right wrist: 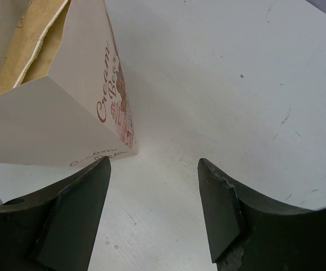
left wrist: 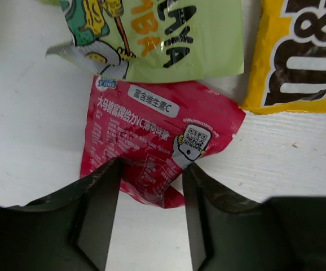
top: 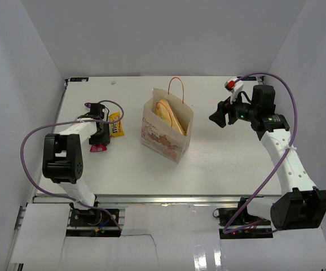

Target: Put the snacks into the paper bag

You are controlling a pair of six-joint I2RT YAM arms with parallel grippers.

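Overhead: chip bag [top: 171,117] inside upright paper bag [top: 162,138]; left gripper [top: 99,142] well left of it, right gripper [top: 215,118] to its right. Left wrist alone: red-pink packet [left wrist: 152,135] between the fingers [left wrist: 95,226], grip unclear. Right wrist: jaws apart, empty, beside the bag

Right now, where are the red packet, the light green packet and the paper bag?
red packet [left wrist: 157,135], left wrist view, middle of its printed face.
light green packet [left wrist: 174,39], left wrist view, its printed front.
paper bag [top: 162,137], top external view, its printed side wall.
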